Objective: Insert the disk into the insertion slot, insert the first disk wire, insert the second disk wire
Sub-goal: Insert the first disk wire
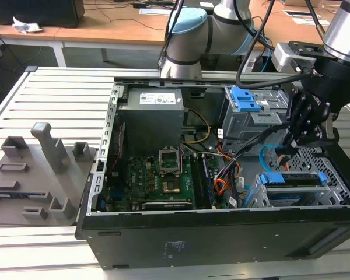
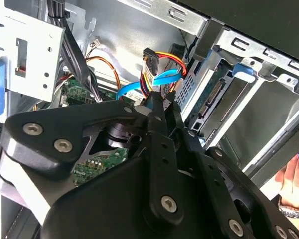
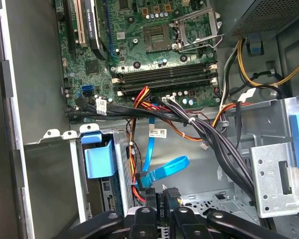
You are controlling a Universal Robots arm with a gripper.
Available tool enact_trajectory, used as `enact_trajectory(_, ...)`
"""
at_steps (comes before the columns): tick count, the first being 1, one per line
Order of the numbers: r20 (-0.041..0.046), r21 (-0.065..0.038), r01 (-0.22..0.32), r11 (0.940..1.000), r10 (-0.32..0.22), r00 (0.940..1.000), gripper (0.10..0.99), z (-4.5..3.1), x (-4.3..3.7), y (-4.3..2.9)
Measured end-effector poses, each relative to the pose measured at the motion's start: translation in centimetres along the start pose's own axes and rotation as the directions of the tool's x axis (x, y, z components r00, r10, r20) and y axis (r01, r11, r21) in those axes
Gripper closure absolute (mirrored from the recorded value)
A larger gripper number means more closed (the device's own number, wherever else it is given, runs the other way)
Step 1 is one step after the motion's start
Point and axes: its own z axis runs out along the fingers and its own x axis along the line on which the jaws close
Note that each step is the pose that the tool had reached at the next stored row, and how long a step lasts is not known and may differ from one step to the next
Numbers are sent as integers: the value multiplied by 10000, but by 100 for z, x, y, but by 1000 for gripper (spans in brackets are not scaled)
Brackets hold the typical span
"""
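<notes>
The disk point(image 1: 291, 188), in its blue bracket, lies inside the insertion slot point(image 1: 254, 197) at the case's front corner on the exterior view's right. Its connector end point(image 2: 214, 94) faces into the case, beside the blue bracket tab point(image 3: 97, 157). My gripper point(image 1: 294, 140) hangs just behind the slot. It is shut on the black plug point(image 3: 167, 199) of the first disk wire point(image 2: 164, 59), whose orange, red and yellow strands loop above the fingers point(image 2: 157, 107). The second disk wire point(image 3: 164, 169), light blue, curls loose beside that plug, a short way from the disk's connector.
The motherboard point(image 1: 157, 175) and power supply point(image 1: 151, 119) fill the case's other half. A thick black cable bundle point(image 3: 209, 134) crosses above the bay. A taller grey cage with blue tabs point(image 1: 248, 105) stands behind the gripper. A person's hand point(image 2: 291, 179) rests outside the case. Grey fixtures point(image 1: 41, 169) lie on the table.
</notes>
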Motion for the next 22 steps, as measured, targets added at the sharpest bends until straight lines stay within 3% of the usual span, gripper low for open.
enact_trajectory(3, -6, 1, 0, 10000, 0, 10000, 898, 0, 0, 0)
enact_trajectory(7, -5, 1, 0, 10000, 0, 10000, 898, -2, -10, -61)
enact_trajectory(10, -7, 1, 0, 10000, 0, 10000, 898, -1, 23, -67)
enact_trajectory(18, -7, 1, 0, 10000, 0, 10000, 898, 7, 231, -97)
enact_trajectory(22, -7, 1, 0, 10000, 0, 10000, 898, 9, 276, -103)
